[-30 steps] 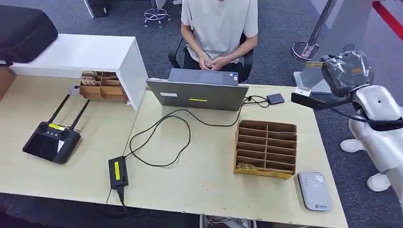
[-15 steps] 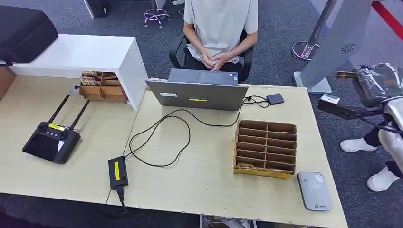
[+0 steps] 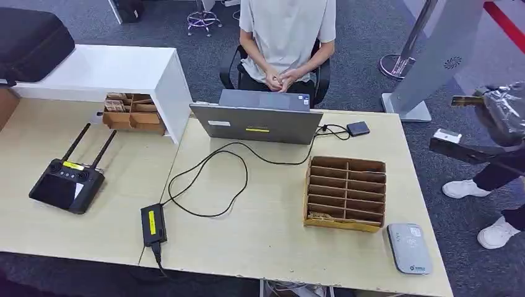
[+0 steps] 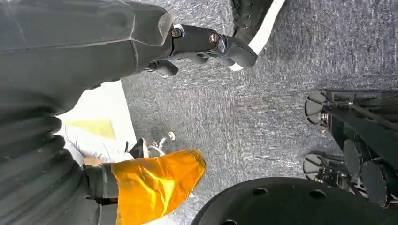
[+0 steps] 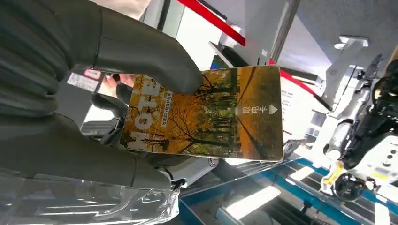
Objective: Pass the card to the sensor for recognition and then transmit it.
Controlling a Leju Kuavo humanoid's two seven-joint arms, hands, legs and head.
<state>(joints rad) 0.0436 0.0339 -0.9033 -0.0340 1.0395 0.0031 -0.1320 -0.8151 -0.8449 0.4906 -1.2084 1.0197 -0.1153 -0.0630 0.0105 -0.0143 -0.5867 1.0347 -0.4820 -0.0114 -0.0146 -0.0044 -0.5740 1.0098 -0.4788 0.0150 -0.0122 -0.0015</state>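
While the right hand (image 3: 504,111) pinches the hotel key card (image 5: 206,115) at three o'clock off-table, next comes handing it over off the table's right side; left hand's (image 4: 206,44) state unclear.

Right hand (image 3: 503,111) holds the card (image 3: 465,100) beyond the table (image 3: 272,235).

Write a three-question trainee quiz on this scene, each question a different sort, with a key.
1. True or false: the right hand holds the card.
2. Multiple choice: the grey card reader lies on the table
A. behind the laptop
B. near the front right corner, beside the cardboard organizer
C. on the black controller
3. Fill in: the seated person rests clasped hands behind the ____.

Key: 1 true; 2 B; 3 laptop.
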